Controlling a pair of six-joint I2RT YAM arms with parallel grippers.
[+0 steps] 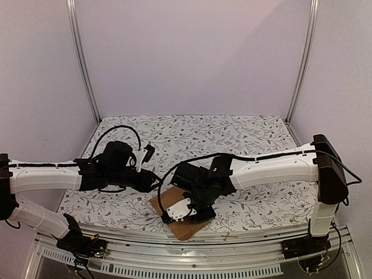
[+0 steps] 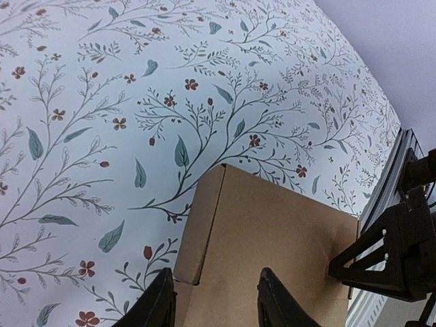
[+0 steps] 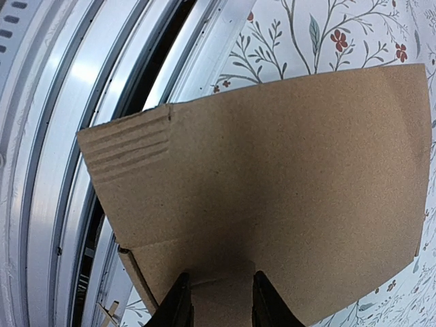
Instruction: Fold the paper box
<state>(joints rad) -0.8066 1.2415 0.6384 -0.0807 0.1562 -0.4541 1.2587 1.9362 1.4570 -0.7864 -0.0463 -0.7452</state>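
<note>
Box (image 1: 186,229) lies lower centre of the top view, at the table's near edge, one corner out over the rail (image 1: 244,243). It looks like light, thin cardboard, stiff across panels but likely to crease or spring back at the scores, so take it by a flap edge close to a fold, not mid-panel. Right gripper (image 3: 219,303) narrow, fingers apart over the cardboard at the bottom centre of its view; left gripper (image 2: 216,303) part-way apart by the box's raised side wall, grip or none I cannot tell; free cloth (image 1: 192,131) lies up-frame, the drop-off just below.

Plain brown paper box (image 1: 185,228), partly folded
</note>
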